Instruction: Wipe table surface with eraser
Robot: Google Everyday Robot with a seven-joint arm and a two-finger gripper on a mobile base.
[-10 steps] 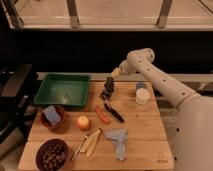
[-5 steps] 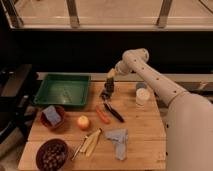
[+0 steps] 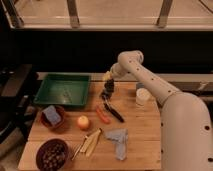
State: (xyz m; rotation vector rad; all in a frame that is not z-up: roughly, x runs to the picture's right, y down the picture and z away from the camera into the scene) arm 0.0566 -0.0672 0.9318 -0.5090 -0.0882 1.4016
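The robot's white arm (image 3: 155, 90) reaches in from the right across the wooden desk (image 3: 145, 130). Its tool (image 3: 108, 86) hangs low over the far middle of the top, just right of the green tray (image 3: 63, 90) and left of the white cup (image 3: 142, 96). We see the eraser (image 3: 108, 94) as a small dark block right at the tool's tip, on or just above the planks. The two merge into one dark shape, and we cannot tell whether the tool is released or grasping it. A pale yellow patch (image 3: 106, 76) shows just above, beside the wrist. Nearer to us a black-handled slim utensil (image 3: 115, 113) and an orange stick-shaped item (image 3: 102, 115) lie side by side. Toward the near edge rest a blue-grey cloth (image 3: 118, 141), some pale yellow bananas (image 3: 88, 143) and a yellow-orange fruit (image 3: 83, 122). At the left stands a brown bowl (image 3: 60, 123) holding a blue block (image 3: 51, 114). At the near left corner sits a dark bowl (image 3: 39, 150) of brown pieces.
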